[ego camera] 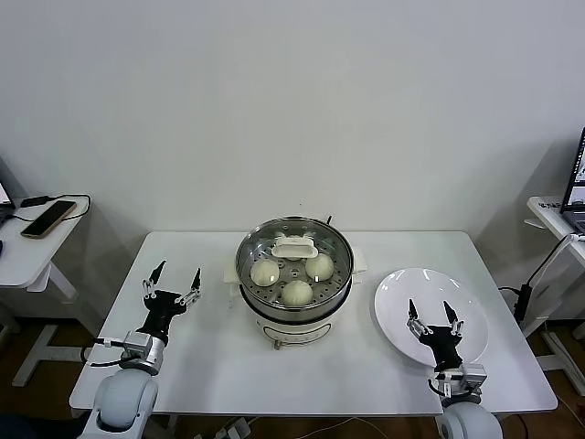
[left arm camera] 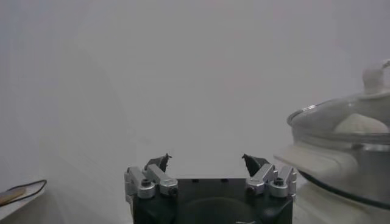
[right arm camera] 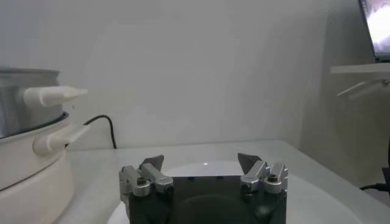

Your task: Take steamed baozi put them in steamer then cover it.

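**Buns in the pot, lid on top**

While both claws wait wide open and hold nothing, the steamer [ego camera: 294, 274] sits in the middle of the white table [ego camera: 192, 366]. Three baozi [ego camera: 297, 293] show inside, under the cover [ego camera: 294, 247]. The left gripper [ego camera: 171, 280] hangs left of the pot. The right gripper [ego camera: 434, 312] hangs over the white plate [ego camera: 402, 293]

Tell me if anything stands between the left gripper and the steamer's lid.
Nothing visible does. The open left gripper hovers over bare table beside the steamer, and the glass lid already sits on it over the baozi.
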Controlling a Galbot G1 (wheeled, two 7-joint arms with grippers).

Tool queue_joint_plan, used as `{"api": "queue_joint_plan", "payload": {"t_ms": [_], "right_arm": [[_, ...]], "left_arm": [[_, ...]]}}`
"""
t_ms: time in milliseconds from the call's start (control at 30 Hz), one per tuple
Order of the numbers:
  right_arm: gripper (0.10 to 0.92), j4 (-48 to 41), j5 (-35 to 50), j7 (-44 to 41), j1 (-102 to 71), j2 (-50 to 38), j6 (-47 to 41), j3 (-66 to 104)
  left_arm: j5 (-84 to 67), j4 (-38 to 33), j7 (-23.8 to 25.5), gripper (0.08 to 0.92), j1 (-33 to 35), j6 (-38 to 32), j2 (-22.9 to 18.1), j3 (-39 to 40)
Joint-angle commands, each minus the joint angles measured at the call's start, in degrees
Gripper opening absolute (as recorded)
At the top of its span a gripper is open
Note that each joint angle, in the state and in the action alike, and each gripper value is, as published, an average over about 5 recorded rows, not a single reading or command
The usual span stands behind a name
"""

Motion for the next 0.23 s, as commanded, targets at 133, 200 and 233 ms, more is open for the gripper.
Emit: {"api": "queue_joint_plan", "payload": {"t_ms": [133,200,233], "right_arm": [[0.823,0.9,-0.6,0.0,-0.7,-0.1,0.0,0.5],[0.823,0.9,-0.7,0.0,-0.8,-0.1,0.0,0.5],[0.823,0.9,-0.7,0.0,-0.9,-0.1,0.0,0.6]], "left_arm": [[-0.3,-0.5,0.1,0.823,1.2,-0.7,-0.1,0.1],[-0.2,-0.6,0.1,0.823,1.3,-0.8,-0.2,0.2],[-0.2,-0.6,0.1,0.823,1.4,-0.8,-0.2,0.2]]}}
